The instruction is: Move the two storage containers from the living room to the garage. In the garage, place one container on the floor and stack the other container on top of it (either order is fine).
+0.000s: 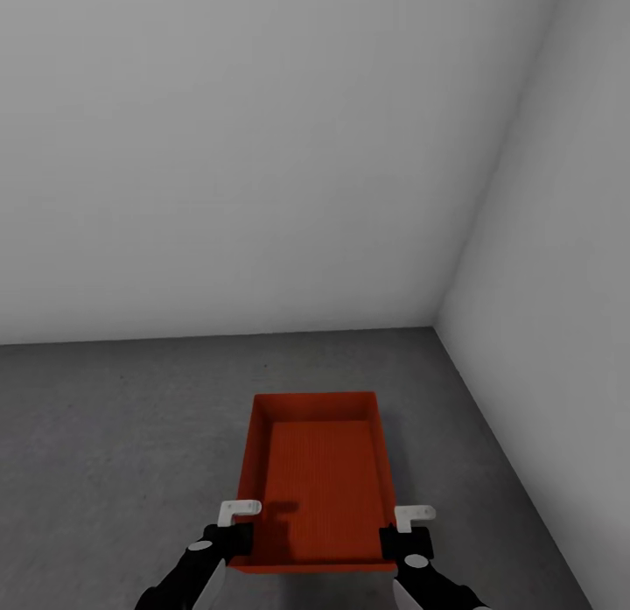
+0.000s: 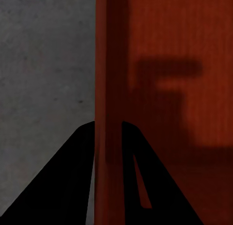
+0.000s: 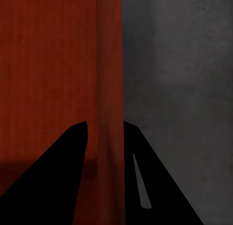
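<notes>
Pinching thin walls of the ribbed orange-red container (image 1: 319,470): left tool (image 1: 234,533), right tool (image 1: 404,536).

The storage container (image 1: 317,479) is orange-red, its inner base finely ribbed and a shade lighter than its walls. The floor (image 1: 114,452) is dark grey, faintly mottled concrete. Both walls (image 1: 262,155) are plain white. The left gripper (image 1: 229,535) and right gripper (image 1: 406,535) are black with white fittings

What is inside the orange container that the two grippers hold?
The storage container looks empty: bare ribbed bottom with gripper shadows. The near corners are partly covered by the left gripper and right gripper.
</notes>
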You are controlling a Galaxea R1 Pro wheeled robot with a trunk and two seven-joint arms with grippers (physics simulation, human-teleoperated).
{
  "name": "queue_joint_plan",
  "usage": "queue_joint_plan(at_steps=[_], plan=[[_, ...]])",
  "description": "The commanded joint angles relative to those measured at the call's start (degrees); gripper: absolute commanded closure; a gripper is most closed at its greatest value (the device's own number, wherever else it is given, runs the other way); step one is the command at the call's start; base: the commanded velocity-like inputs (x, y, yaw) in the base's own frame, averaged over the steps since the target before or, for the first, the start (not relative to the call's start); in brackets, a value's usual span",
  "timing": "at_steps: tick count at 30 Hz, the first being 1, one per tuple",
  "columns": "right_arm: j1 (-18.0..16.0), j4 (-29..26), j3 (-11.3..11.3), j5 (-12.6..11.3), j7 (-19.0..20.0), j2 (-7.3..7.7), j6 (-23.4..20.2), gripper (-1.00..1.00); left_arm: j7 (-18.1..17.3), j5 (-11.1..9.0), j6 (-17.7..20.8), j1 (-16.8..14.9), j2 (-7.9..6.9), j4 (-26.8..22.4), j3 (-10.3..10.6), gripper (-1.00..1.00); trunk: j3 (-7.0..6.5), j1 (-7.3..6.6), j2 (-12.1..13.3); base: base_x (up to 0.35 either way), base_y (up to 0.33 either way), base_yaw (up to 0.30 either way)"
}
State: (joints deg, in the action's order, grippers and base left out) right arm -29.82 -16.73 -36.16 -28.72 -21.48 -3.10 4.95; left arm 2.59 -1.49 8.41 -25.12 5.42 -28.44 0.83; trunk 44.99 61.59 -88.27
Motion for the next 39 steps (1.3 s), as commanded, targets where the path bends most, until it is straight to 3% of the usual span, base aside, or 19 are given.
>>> queue_joint_plan(at_steps=[1, 7, 16, 28, 39], plan=[[-0.06, 0.12, 0.65, -0.81, -0.76, 2.40, 0.50, 1.00, 2.51, 0.70, 0.38, -0.01, -0.85, -0.21, -0.20, 1.00, 0.04, 0.00, -0.02, 0.000, 0.000, 0.000], [-0.06, 0.12, 0.66, -0.81, -0.76, 2.40, 0.50, 1.00, 2.51, 0.70, 0.40, -0.02, -0.85, -0.21, -0.21, 1.00, 0.94, 1.09, -2.03, 0.000, 0.000, 0.000], [-0.06, 0.12, 0.66, -0.81, -0.76, 2.32, 0.50, 1.00, 2.51, 0.70, 0.38, -0.02, -0.85, -0.21, -0.21, 1.00, 0.94, 1.09, -2.03, 0.000, 0.000, 0.000], [-0.06, 0.12, 0.65, -0.81, -0.76, 2.31, 0.50, 1.00, 2.51, 0.70, 0.38, -0.01, -0.85, -0.21, -0.21, 1.00, 3.09, 3.73, -6.84, 0.000, 0.000, 0.000], [-0.06, 0.12, 0.62, -0.81, -0.76, 2.31, 0.49, 1.00, 2.42, 0.70, 0.38, -0.02, -0.85, -0.22, -0.29, 1.00, 3.09, 3.73, -6.84, 0.000, 0.000, 0.000]])
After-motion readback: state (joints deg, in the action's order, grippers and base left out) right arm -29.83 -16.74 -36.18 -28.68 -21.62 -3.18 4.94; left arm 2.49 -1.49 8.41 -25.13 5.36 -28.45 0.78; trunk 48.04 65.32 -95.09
